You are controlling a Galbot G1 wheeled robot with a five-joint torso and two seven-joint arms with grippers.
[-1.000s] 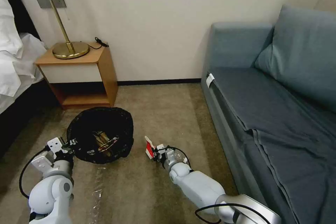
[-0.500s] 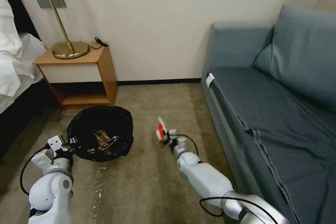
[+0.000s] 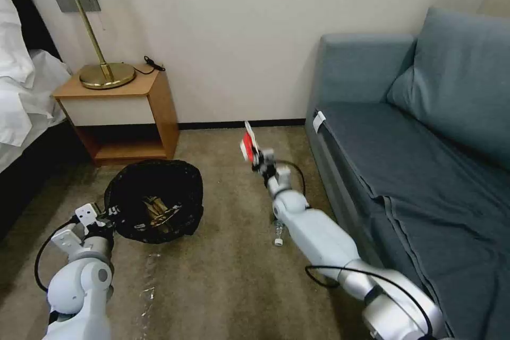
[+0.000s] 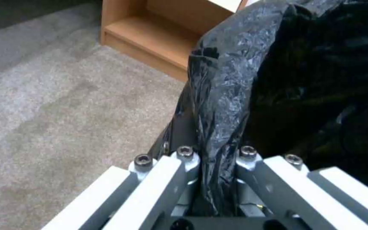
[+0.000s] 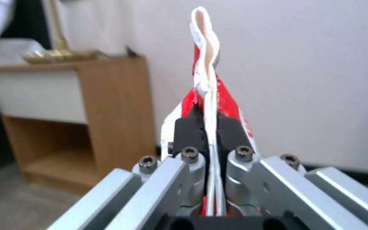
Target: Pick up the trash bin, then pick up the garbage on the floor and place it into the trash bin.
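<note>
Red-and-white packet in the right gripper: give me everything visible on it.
The thin, flat red-and-white packet looks like glossy film, red with white patches and a pale, open-looking top edge that curls. It stands roughly upright, pinched near its lower part between the black pads of the right gripper, which is shut on it. It is held in the air above the carpet, nothing else touching it, between the black-lined trash bin and the blue sofa.

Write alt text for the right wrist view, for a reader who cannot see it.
The right hand pinches a thin red-and-white packet upright between its black fingertips, close to the camera. Behind stand a white wall and a wooden bedside cabinet bearing a brass lamp base.
</note>
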